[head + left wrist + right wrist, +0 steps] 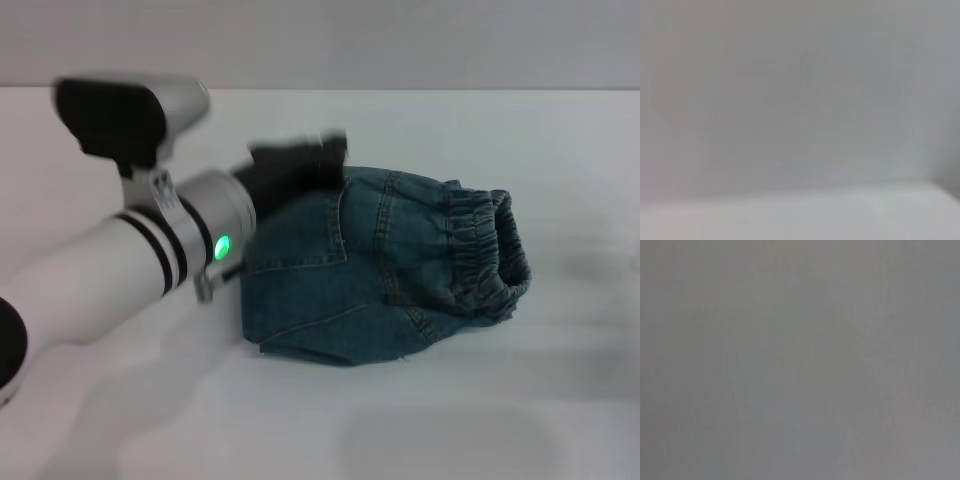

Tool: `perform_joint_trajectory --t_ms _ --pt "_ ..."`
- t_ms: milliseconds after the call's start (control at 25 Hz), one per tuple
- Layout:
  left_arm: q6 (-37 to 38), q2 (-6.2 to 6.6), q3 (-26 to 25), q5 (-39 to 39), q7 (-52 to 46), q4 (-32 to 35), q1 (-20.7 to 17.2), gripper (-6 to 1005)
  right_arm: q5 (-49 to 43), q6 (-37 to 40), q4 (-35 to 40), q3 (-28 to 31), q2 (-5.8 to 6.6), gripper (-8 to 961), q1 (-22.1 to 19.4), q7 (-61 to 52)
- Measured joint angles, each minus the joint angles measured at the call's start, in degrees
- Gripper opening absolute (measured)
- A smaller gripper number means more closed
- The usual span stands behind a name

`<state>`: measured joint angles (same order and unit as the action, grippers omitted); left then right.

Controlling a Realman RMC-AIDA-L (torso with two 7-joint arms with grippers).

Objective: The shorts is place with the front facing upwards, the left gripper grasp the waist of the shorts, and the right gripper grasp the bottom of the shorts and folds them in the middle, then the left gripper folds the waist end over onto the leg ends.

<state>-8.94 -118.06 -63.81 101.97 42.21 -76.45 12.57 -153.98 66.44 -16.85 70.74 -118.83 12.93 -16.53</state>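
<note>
The blue-green denim shorts (380, 270) lie folded in a compact bundle on the white table (450, 420) in the head view. Their gathered elastic waist (488, 250) bunches up at the bundle's right end, and a pocket seam shows on top. My left gripper (298, 162), black and motion-blurred, hovers at the far left edge of the bundle, on the silver-white arm with the green light (221, 246). Whether it touches the cloth is unclear. The leg ends are not distinguishable. Both wrist views show only blank pale surface. The right gripper is out of view.
The left arm's forearm (110, 270) crosses the table's left side, with its black-faced wrist camera mounted above it. The table's far edge meets a grey wall (400, 40).
</note>
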Motion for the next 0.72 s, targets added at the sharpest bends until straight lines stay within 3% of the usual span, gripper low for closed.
perform_joint_trajectory --t_ms 40,120,160,360,560,640,720 --pt "3.58 0.03 0.93 0.13 0.22 -0.85 -0.22 18 0.0 0.0 -0.05 0.01 0.0 0 0.0 0.0" --pt "3.58 0.03 0.93 0.13 0.22 -0.85 -0.22 18 0.0 0.0 -0.06 0.01 0.0 0 -0.01 0.0" --pt "15.24 0.12 5.14 5.04 0.34 -2.6 -0.44 19 0.0 0.0 -0.07 0.01 0.0 0 -0.01 0.0" --pt "33.01 0.15 10.47 15.12 -0.08 -0.98 -0.52 20 0.0 0.0 -0.06 0.01 0.0 1 -0.21 0.0" --pt "62.9 -0.15 18.74 29.18 -1.75 10.3 -0.57 22 0.0 0.0 0.17 0.01 0.04 1 -0.06 0.01" --pt "68.71 0.06 18.52 29.11 -7.48 11.68 -0.96 22 -0.3 -0.07 0.35 0.01 0.12 1 0.17 0.33" --pt "69.57 0.23 17.91 29.71 -15.2 14.45 -1.31 23 -0.95 -0.04 0.69 0.01 0.14 0 0.46 1.48"
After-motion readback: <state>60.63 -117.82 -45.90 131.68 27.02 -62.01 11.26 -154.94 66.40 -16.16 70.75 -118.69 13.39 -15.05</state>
